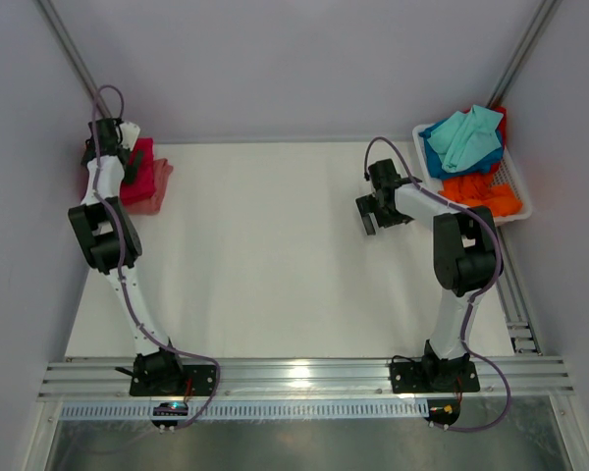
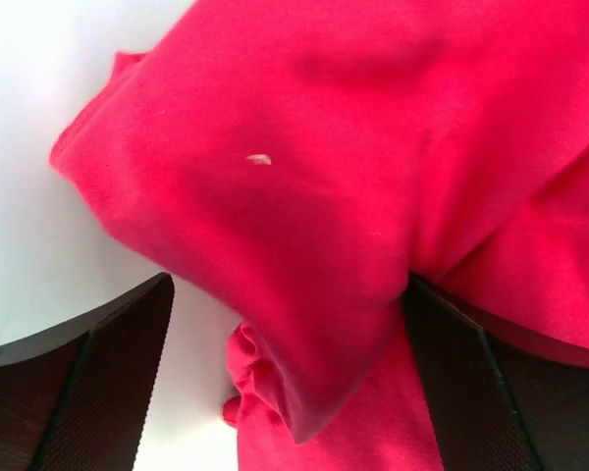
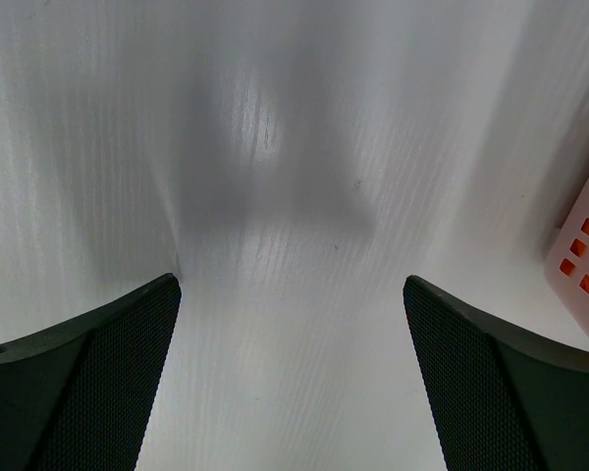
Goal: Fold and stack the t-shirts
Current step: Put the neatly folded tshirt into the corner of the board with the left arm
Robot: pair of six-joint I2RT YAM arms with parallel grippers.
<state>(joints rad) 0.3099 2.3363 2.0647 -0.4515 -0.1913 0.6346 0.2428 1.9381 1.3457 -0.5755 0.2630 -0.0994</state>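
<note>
A crimson t-shirt (image 1: pixel 142 169) lies folded at the table's far left corner on top of a salmon pink one (image 1: pixel 160 192). My left gripper (image 1: pixel 126 152) hovers right over this pile. In the left wrist view its jaws stand wide apart, open, and a loose fold of the crimson t-shirt (image 2: pixel 304 177) hangs between the fingers (image 2: pixel 287 294), brushing the right one. My right gripper (image 1: pixel 368 214) is open above bare table (image 3: pixel 290 285), nothing between its fingers. More t-shirts, teal (image 1: pixel 466 137), blue (image 1: pixel 434 162) and orange (image 1: pixel 483 192), sit crumpled in the basket.
The white plastic basket (image 1: pixel 519 191) stands at the far right against the wall; its perforated corner (image 3: pixel 584 265) shows beside my right gripper. Grey walls close in left, right and behind. An aluminium rail (image 1: pixel 304 375) runs along the near edge.
</note>
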